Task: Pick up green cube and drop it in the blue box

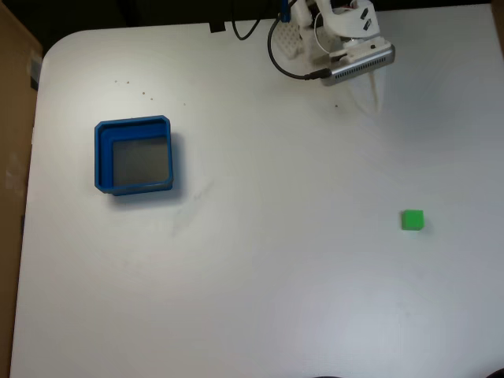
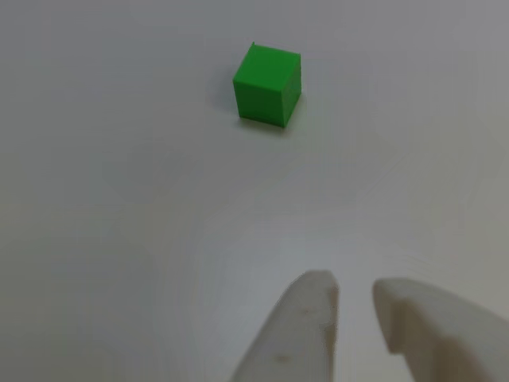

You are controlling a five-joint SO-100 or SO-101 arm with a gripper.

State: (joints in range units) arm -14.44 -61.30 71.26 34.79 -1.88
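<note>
The green cube [image 1: 412, 220] lies alone on the white table at the right in the fixed view. The blue box [image 1: 134, 155], a shallow square tray with a grey floor, sits far to the left and holds nothing. My gripper [image 1: 375, 93] hangs from the arm at the table's top edge, well short of the cube. In the other view the cube [image 2: 267, 84] lies ahead near the top, and my gripper [image 2: 354, 285] enters from the bottom. Its two white fingers stand a narrow gap apart with nothing between them.
The arm's base, a black cable [image 1: 277, 59] and a grey wrist camera [image 1: 358, 65] crowd the top edge. A brown surface [image 1: 14, 126] borders the table on the left. Bare white tabletop [image 1: 283, 236] stretches between cube and box.
</note>
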